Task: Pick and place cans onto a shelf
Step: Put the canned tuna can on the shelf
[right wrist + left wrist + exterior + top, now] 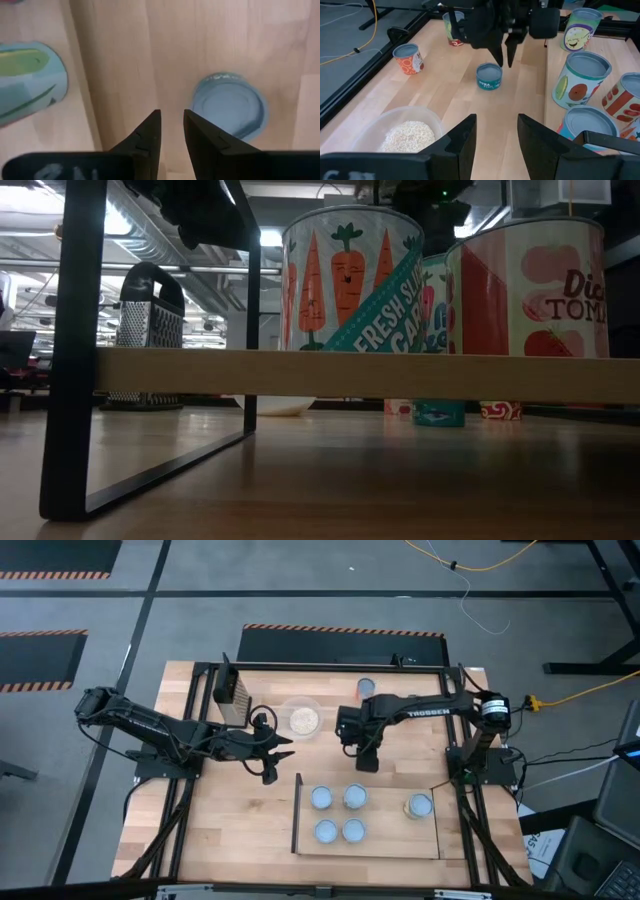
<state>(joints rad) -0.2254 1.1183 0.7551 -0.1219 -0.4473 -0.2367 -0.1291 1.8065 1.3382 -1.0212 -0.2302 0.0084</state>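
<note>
Short teal can (489, 77), pale lid, on wood table (230, 810) beside shelf (400, 840); right gripper (503, 57) above, narrowly parted, empty.

Wooden table (230, 830), shelf (385, 846), cans (354, 797), bowl (302, 718)

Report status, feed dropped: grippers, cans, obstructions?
Left gripper open, idle by bowl. Right gripper narrowly open, hovering near teal can. Five cans on shelf. Nothing blocking.
</note>
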